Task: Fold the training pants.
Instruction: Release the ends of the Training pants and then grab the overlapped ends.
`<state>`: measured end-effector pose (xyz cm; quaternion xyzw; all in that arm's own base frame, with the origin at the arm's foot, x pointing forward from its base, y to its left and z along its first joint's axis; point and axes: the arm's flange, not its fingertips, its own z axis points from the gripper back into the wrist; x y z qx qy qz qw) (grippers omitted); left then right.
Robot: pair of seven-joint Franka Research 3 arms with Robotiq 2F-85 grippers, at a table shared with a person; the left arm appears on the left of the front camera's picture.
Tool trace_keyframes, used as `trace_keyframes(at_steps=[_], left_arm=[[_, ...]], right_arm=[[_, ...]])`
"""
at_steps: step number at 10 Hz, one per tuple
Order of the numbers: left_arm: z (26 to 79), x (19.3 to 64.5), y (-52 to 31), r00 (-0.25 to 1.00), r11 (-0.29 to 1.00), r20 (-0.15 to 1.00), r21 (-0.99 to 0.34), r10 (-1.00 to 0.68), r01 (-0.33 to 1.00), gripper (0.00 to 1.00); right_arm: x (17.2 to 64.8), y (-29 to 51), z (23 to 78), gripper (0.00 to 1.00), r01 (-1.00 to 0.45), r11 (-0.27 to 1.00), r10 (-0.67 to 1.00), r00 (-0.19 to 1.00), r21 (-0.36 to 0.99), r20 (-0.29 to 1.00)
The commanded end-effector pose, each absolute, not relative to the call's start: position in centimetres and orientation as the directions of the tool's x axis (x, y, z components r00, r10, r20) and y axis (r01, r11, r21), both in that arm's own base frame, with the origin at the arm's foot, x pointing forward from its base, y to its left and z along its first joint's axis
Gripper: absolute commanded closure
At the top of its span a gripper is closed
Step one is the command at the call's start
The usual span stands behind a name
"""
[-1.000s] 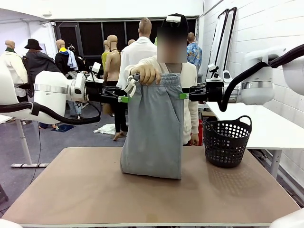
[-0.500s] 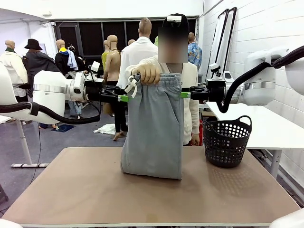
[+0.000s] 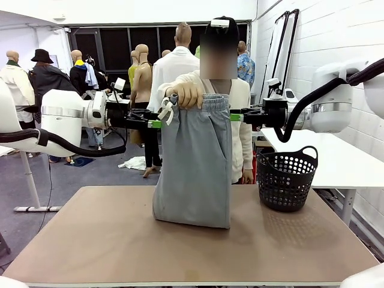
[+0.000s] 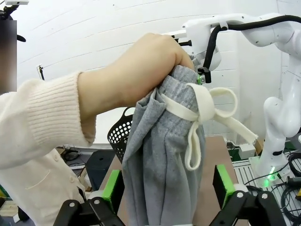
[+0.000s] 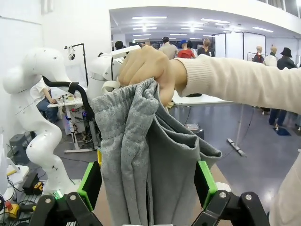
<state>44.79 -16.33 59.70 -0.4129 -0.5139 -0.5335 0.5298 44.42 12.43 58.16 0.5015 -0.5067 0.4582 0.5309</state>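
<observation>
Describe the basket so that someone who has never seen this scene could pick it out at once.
Start at the brown table. Near its far right corner, right of the grey pants that a person's hand holds up, stands the basket. It is black, round and full of holes, with a hoop handle, unlike the soft grey pants.

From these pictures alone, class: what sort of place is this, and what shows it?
Probably a robotics lab or test hall: a white left arm and right arm flank a plain worktable, with ceiling strip lights over a wide open floor.
</observation>
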Motion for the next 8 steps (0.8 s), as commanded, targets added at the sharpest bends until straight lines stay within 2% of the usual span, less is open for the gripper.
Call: trace_keyframes(at_steps=[1, 8], left_arm=[[60.1, 44.3, -15.8, -0.083, 0.133, 0.988, 0.1, -0.128, 0.986, 0.0], [60.2, 44.3, -14.7, -0.062, 0.135, 0.993, 0.076, -0.101, 0.988, 0.0]], right_arm=[[43.6, 12.1, 57.9, 0.0, -0.994, 0.077, -0.001, 0.083, 0.083, 0.997], [42.9, 11.9, 58.0, 0.0, -0.992, 0.115, 0.02, 0.059, 0.056, 0.998]])
